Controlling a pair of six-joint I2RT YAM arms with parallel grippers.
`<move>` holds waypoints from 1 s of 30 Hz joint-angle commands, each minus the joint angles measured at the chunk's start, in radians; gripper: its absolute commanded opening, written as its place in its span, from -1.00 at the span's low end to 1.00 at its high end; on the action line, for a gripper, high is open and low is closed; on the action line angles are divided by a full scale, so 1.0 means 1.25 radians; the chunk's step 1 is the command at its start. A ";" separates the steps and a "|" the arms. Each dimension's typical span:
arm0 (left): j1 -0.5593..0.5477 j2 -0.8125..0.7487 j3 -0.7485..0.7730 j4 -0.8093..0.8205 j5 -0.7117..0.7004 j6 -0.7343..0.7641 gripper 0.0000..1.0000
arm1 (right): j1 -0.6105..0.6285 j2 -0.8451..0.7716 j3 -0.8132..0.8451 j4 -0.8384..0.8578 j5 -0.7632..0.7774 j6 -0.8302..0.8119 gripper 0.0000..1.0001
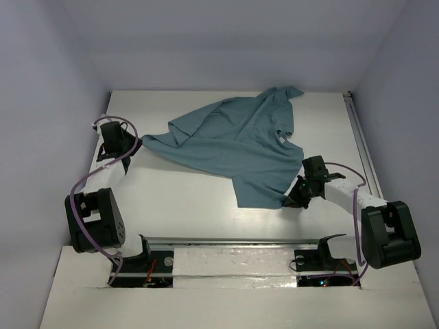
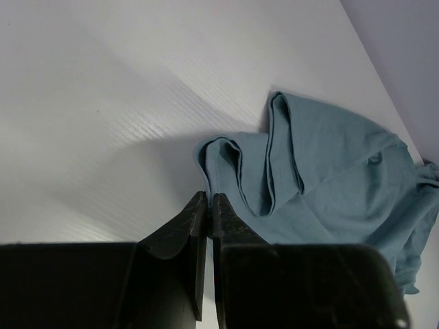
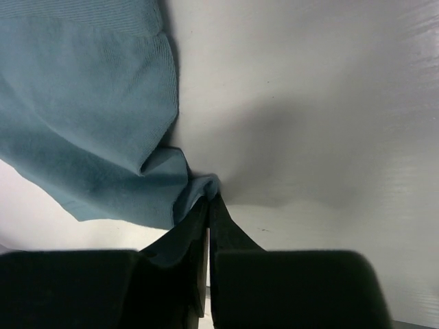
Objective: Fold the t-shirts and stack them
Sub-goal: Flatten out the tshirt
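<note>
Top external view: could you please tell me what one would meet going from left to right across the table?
left gripper, pinching the shirt's left corner → teal t-shirt → right gripper, pinching its near right corner

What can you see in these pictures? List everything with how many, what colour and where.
t-shirt: one, teal, unfolded and rumpled across the middle and far side of the table
label: one, white, at the t-shirt's neck
table: one, white, under it all
rails: two, grey, along the table's near and right edges
cables: two, purple, one looping along each arm
arms: two, mostly black, bases at the near edge
left gripper: one, black, shut on the t-shirt's left corner
right gripper: one, black, shut on the t-shirt's near edge
</note>
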 commanded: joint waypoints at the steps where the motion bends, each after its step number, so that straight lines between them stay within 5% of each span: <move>1: -0.009 -0.018 0.041 0.010 -0.015 0.016 -1.00 | 0.014 0.034 -0.007 0.011 0.070 -0.029 -0.97; 5: -0.024 -0.027 0.045 0.002 -0.022 0.022 -1.00 | 0.027 -0.005 -0.001 0.002 0.078 -0.039 -1.00; 9: -0.089 -0.074 0.099 -0.051 -0.063 0.045 -1.00 | 0.038 -0.219 0.106 -0.123 0.130 -0.075 -1.00; 14: -0.193 -0.153 0.331 -0.150 -0.117 0.067 -1.00 | 0.038 -0.292 0.583 -0.334 0.253 -0.158 -1.00; 22: -0.202 -0.228 0.754 -0.241 -0.122 0.056 -1.00 | 0.045 -0.096 1.449 -0.395 0.400 -0.354 -1.00; 26: -0.202 -0.228 0.958 -0.263 -0.128 0.049 -1.00 | 0.053 -0.050 1.650 -0.308 0.402 -0.368 -1.00; 30: -0.202 -0.217 1.092 -0.290 -0.127 0.056 -1.00 | 0.053 -0.080 1.639 -0.140 0.399 -0.391 -1.00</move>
